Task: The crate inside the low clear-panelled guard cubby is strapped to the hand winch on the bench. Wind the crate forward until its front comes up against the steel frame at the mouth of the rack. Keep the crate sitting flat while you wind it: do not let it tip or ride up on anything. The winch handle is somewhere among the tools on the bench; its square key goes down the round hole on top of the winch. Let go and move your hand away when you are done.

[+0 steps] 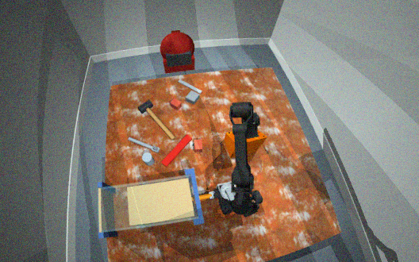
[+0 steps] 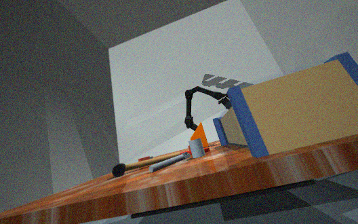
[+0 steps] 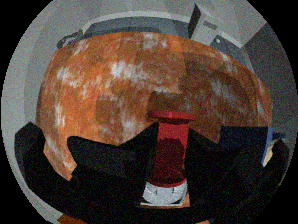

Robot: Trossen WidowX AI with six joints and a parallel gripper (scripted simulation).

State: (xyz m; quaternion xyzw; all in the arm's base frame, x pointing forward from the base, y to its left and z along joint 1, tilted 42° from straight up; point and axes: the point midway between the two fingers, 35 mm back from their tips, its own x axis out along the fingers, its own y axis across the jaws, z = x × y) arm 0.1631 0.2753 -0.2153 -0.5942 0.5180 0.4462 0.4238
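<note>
Clearly the winding is under way, not finished. In the top view the gripper sits low and right of centre, just off the blue frame at the cubby's mouth, its fingers pinched on the handle, which the wrist view shows as a dark red post between them. The crate lies flat inside the cubby, at the lower left of the top view. Its front looks close to the frame, but I cannot tell whether they touch. Left to do, as I judge it: wind until contact, then release and withdraw.

The top view shows the spare tools in the upper left of the bench: the hammer, the red bar, the wrench. The exterior view, from low down, gives the cubby's tan side at the right and shows it resting level on the bench, but hides the winch. The wrist view alone shows the grip, with a pale part below the handle.
</note>
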